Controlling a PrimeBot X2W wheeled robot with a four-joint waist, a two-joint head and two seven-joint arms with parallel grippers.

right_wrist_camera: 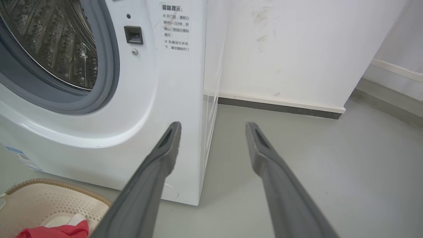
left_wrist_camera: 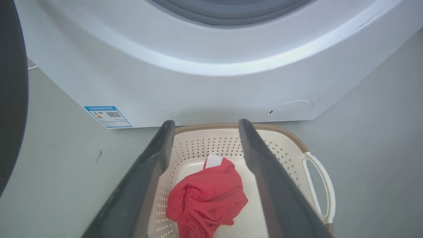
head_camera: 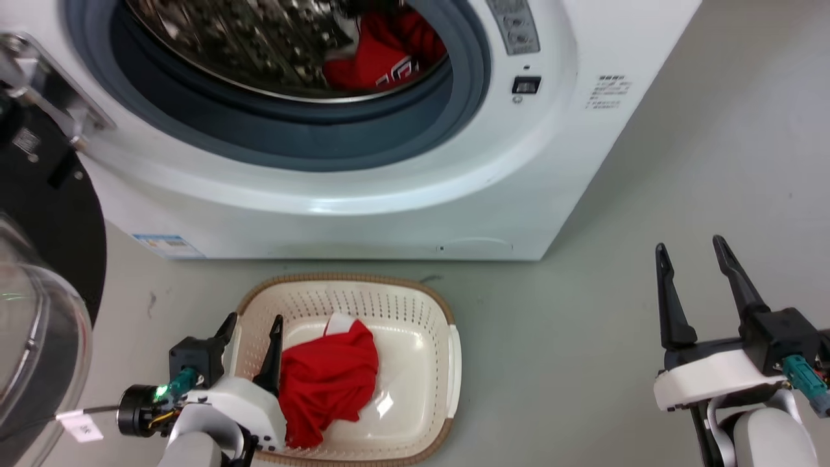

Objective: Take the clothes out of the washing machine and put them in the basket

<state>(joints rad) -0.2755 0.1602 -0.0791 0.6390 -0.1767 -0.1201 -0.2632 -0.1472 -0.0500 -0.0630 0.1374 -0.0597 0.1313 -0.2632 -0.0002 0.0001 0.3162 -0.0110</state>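
Observation:
The white washing machine (head_camera: pixel 402 214) stands with its porthole open. Red clothes (head_camera: pixel 386 55) with white lettering lie low in the steel drum. The cream basket (head_camera: pixel 454 353) sits on the floor in front of the machine, and one red garment (head_camera: pixel 331 383) lies crumpled inside it. My left gripper (head_camera: pixel 254 323) is open over the basket's left side, empty, with the garment (left_wrist_camera: pixel 206 198) lying loose below its fingers. My right gripper (head_camera: pixel 690 245) is open and empty above bare floor to the right of the machine. The right wrist view has the basket rim (right_wrist_camera: pixel 53 185) at its lower left.
The machine's black-framed glass door (head_camera: pixel 39 272) hangs open at the left, close to my left arm. Grey floor (head_camera: pixel 648 194) stretches to the right of the machine. A white wall with a skirting board (right_wrist_camera: pixel 281 105) stands behind it.

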